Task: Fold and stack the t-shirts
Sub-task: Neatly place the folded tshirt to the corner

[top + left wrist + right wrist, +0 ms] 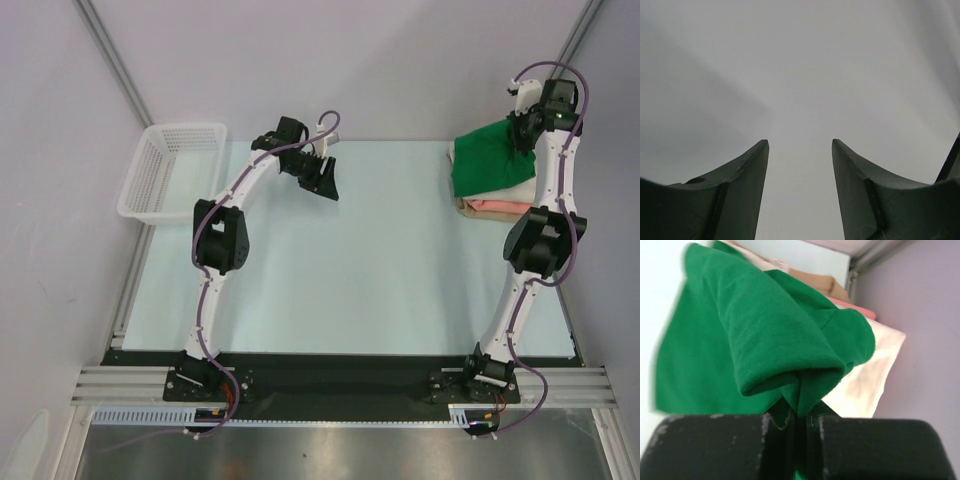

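My right tool (801,415) is pinching the green shirt (760,325) over the cream shirt (867,380); my left tool (800,147) is hanging released.

Table (380,280): middle open, near edge to far edge. Far left corner: basket (170,172). Far right corner: green shirt (485,165) atop folded shirts (495,206), wall (615,100) close beside.

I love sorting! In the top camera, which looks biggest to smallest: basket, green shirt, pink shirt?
basket
green shirt
pink shirt (only its edge shows under the pile, so its real size is unsure)
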Robot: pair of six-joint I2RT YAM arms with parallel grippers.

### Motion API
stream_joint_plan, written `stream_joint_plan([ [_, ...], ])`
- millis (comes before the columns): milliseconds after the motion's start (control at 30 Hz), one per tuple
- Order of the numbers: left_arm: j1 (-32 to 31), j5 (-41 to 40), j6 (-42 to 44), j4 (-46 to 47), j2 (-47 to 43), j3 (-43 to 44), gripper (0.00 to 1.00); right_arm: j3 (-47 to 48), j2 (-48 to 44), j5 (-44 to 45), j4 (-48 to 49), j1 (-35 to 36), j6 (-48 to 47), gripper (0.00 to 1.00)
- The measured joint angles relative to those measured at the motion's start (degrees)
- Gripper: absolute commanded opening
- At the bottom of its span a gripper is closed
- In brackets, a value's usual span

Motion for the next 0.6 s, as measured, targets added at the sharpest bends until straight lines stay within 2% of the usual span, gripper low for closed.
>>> stream_joint_plan([
  [267,-0.2,-1.6,0.5,-0.5,0.0,0.0,0.59,2.2,7.3,3.1,3.3,-2.0,0.0,0.0],
  [600,-1.4,-3.5,1.1,-0.9,0.0,0.0,0.59,3.1,10.1,8.6,9.2,-0.9,-1.7,0.0],
])
